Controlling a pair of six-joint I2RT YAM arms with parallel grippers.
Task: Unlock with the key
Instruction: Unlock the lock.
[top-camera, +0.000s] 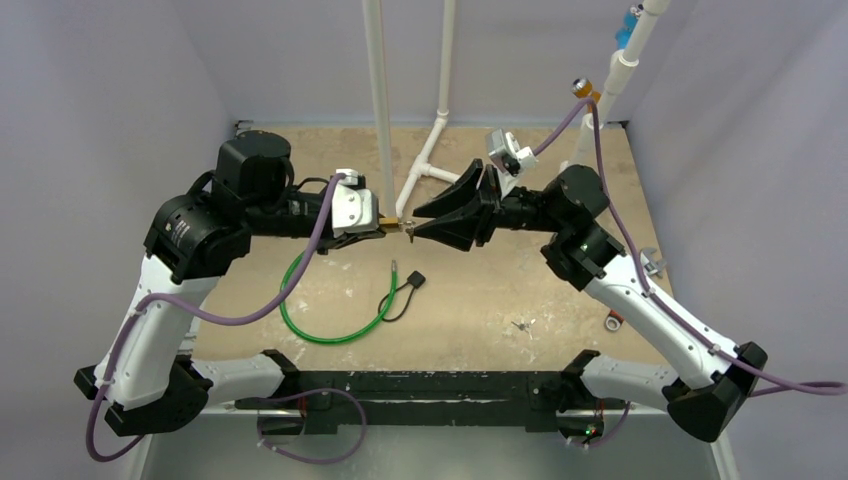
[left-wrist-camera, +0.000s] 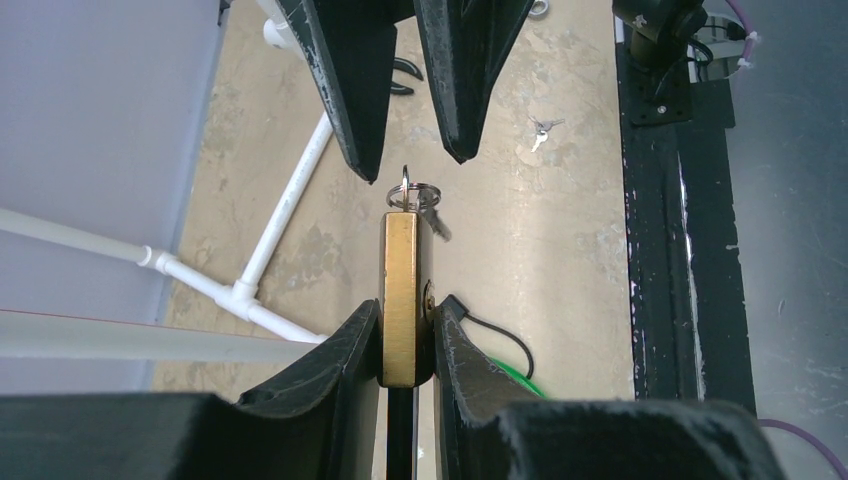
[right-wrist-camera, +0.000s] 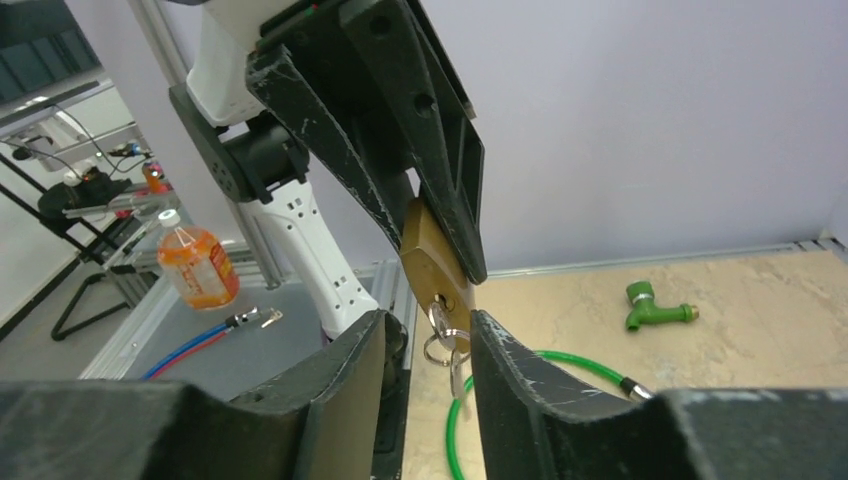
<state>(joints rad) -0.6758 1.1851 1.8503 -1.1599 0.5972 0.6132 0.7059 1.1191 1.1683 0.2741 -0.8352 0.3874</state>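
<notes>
At the outer end of the brass padlock (left-wrist-camera: 400, 260), the key (right-wrist-camera: 438, 305) protrudes with its ring (left-wrist-camera: 413, 192) hanging from it; padlock held in the air above the table (top-camera: 480, 290), its inner end clamped between the fingers of the left gripper (left-wrist-camera: 405, 308); right gripper (right-wrist-camera: 428, 322) facing the padlock's key end, fingers apart on either side of the key; green cable loop (top-camera: 340, 342) lying on the table below the padlock

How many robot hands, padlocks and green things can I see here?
Hands: 2, the left hand and the right hand
Padlock: 1
Green things: 2, a cable and a tap
Total: 5
</notes>
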